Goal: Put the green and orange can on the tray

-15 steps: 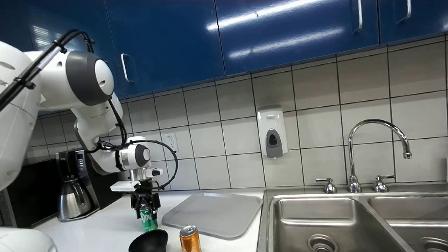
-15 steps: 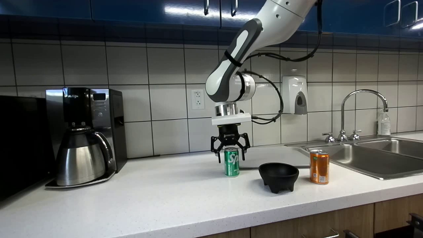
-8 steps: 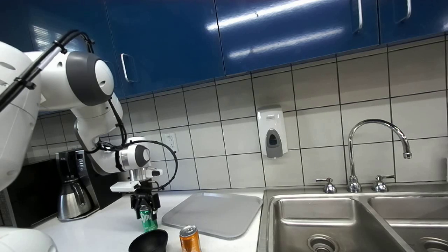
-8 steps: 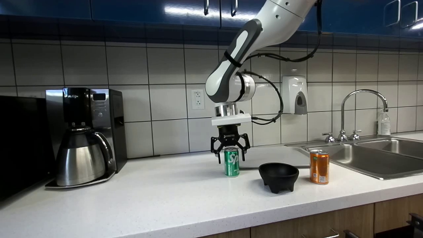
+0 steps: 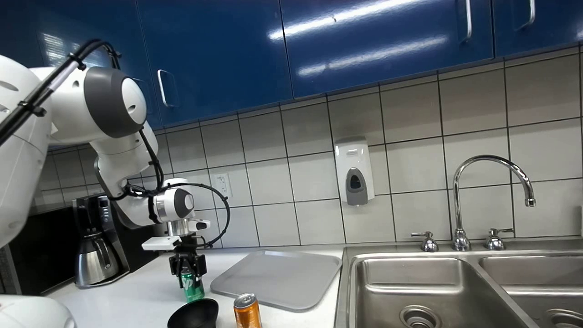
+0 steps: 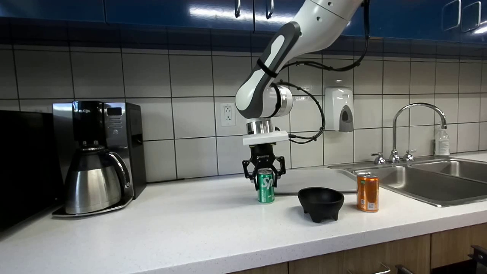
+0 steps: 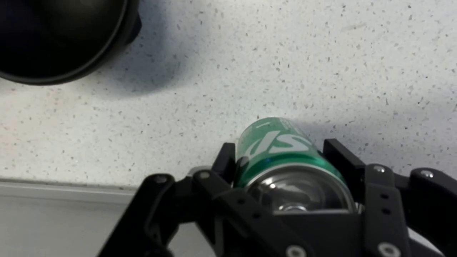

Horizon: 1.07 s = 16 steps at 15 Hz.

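The green can (image 6: pixel 266 196) stands upright on the counter beside the tray, its top enclosed by my gripper (image 6: pixel 265 186). In the wrist view the black fingers (image 7: pixel 225 160) lie along both sides of the green can (image 7: pixel 275 142), shut on it; its rear rim is hidden behind the gripper body. An orange can (image 6: pixel 368 192) stands upright farther along the counter, near the sink; its lower end is cut off in an exterior view. The grey tray (image 5: pixel 282 278) lies flat against the back wall, bare, and its edge shows in the wrist view.
A black footed bowl (image 6: pixel 320 203) sits on the counter between the two cans, close to the green one. The steel sink (image 5: pixel 410 287) with its tall faucet (image 5: pixel 457 200) adjoins the tray. A coffee maker (image 6: pixel 95 179) stands at the far side. Blue cabinets (image 5: pixel 218 59) hang overhead.
The fingers, spread apart around the green can before, have drawn in against its sides. Arm and can have shifted very slightly toward the coffee maker. Orange can, bowl and tray are unmoved.
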{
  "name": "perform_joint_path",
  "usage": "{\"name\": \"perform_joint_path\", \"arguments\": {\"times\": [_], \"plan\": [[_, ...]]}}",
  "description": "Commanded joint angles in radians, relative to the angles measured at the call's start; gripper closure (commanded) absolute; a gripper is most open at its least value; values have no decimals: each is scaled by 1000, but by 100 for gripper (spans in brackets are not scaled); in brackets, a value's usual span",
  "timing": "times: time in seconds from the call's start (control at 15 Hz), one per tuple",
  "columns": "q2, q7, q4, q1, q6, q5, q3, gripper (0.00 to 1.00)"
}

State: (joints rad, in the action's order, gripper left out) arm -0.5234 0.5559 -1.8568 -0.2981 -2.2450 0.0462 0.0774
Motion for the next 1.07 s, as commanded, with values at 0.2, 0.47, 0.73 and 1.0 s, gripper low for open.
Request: {"name": "perform_joint_path", "arguments": {"times": [0.2, 0.47, 0.73, 1.0], "plan": [[43, -5, -16, -21, -4, 32, -20, 59], [70, -1, -2, -23, 12, 47, -23, 59], [93, 15, 16, -8, 10, 54, -44, 59], [86, 28, 62, 8, 18, 57, -81, 59]]}}
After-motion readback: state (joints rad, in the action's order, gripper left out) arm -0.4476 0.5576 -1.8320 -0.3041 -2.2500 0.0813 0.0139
